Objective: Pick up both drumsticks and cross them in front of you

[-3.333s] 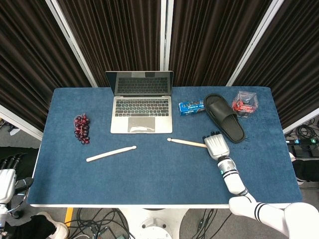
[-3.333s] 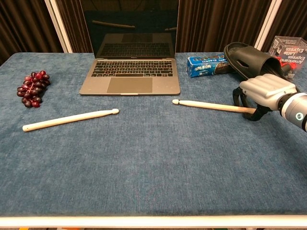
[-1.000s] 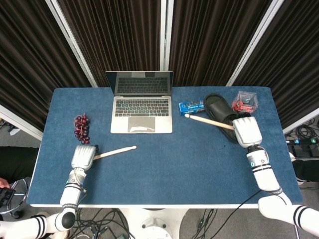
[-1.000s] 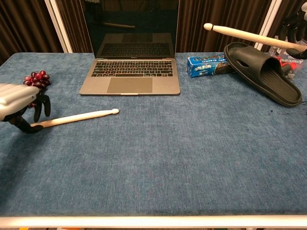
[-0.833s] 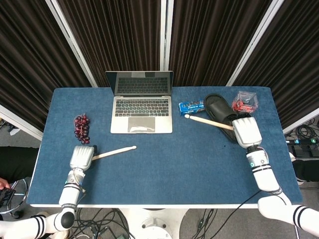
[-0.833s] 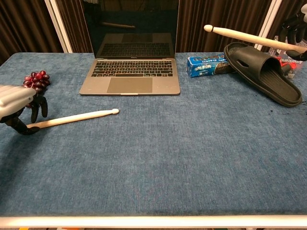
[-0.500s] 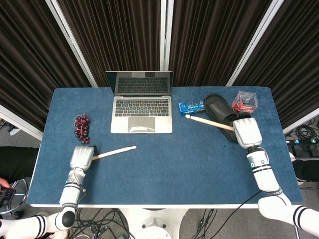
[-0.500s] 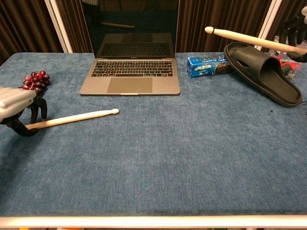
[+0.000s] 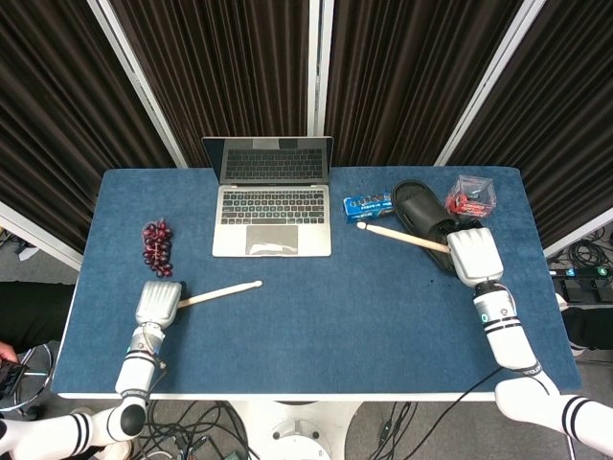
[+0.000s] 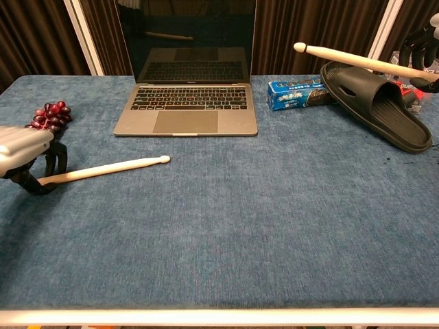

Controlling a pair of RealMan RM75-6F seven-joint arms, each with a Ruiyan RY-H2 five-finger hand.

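One wooden drumstick [image 9: 218,292] [image 10: 103,169] lies on the blue table, tip pointing right. My left hand [image 9: 158,304] [image 10: 24,154] is over its butt end at the left edge, fingers [image 10: 55,159] curled around the stick, which still rests on the cloth. The other drumstick [image 9: 402,235] [image 10: 357,60] is up in the air above the slipper, tip pointing left. My right hand [image 9: 474,254] [image 10: 424,51] grips its butt end and is mostly cut off at the right edge of the chest view.
An open laptop [image 9: 272,206] [image 10: 186,103] stands at the back centre. Grapes [image 9: 157,247] [image 10: 48,115] lie at the left. A blue packet [image 9: 369,205] [image 10: 296,94], a black slipper [image 9: 431,225] [image 10: 377,103] and a clear box [image 9: 471,196] sit at the back right.
The raised drumstick has been lifted well up off the table in my right hand. My left hand has come down and across to the butt of the lying stick, which has not moved.
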